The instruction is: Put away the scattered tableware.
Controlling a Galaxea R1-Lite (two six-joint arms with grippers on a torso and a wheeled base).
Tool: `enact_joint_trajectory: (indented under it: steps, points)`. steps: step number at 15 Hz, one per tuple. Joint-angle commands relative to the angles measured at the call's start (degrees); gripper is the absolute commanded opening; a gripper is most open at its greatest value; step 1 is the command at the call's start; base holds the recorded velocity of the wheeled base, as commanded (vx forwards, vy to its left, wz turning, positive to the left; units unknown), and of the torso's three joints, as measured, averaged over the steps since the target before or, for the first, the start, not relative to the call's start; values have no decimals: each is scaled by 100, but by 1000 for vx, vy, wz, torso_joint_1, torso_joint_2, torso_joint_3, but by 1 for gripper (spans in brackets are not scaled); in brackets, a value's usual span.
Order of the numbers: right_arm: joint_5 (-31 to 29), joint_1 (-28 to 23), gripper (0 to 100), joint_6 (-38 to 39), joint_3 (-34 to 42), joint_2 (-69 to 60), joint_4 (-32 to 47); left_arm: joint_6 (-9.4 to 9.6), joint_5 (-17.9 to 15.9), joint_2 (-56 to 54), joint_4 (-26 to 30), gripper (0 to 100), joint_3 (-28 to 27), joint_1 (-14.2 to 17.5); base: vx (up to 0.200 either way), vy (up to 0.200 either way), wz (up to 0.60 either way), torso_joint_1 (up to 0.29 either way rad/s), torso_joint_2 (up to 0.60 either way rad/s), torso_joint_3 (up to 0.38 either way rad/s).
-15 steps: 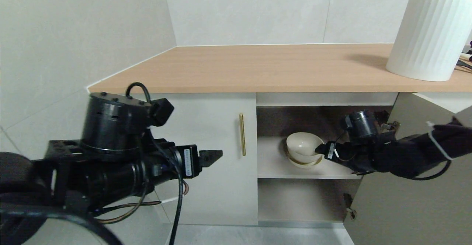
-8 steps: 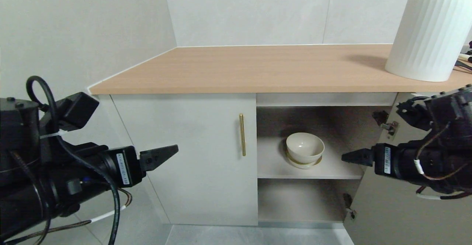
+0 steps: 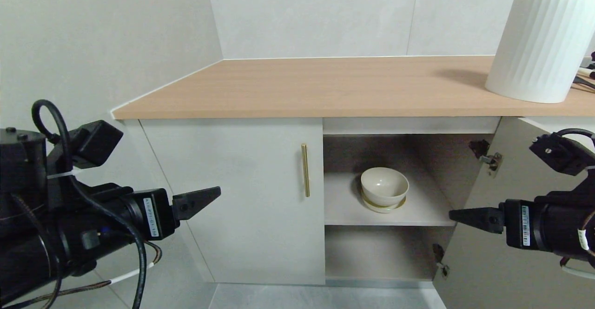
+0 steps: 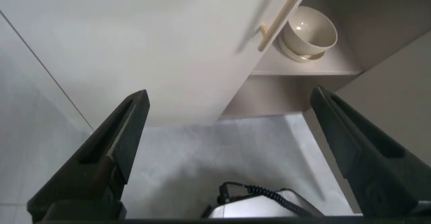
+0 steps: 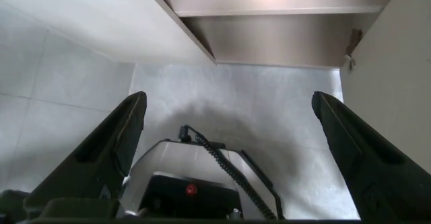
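Ribbed white container on the tabletop: right side cut off at the edge. Plate under the bowl: mostly hidden, rim visible.

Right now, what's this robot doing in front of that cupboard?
It is putting tableware away. A cream bowl sits on a small plate on the upper shelf of the cupboard, whose right door stands open. Both hands are open and empty: the left hand hangs before the shut left door, the right hand in front of the open door, apart from the bowl.
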Motion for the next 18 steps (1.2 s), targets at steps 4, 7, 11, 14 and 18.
enact_joint_trajectory:
  steps: [4, 7, 11, 14, 18]
  points:
    - [21, 18, 100, -25, 86, 10, 34, -8, 5, 95, -1, 100, 11, -9, -200, 0, 0, 6, 0, 1]
    - [38, 18, 100, -289, 201, -8, 34, 1, 5, 130, -1, 100, 20, -9, -200, 0, 0, 1, -2, 2]
    - [38, 18, 100, -333, 236, -8, 34, 1, 5, 130, -1, 100, 20, -9, -200, 0, 0, 4, 2, 2]
    - [38, 18, 100, -333, 236, -8, 34, 1, 5, 130, -1, 100, 20, -9, -200, 0, 0, 6, 1, 4]
    - [29, 18, 100, -333, 236, -17, 34, 1, -3, 130, -1, 100, 28, -18, 0, 0, 0, 0, 0, 0]
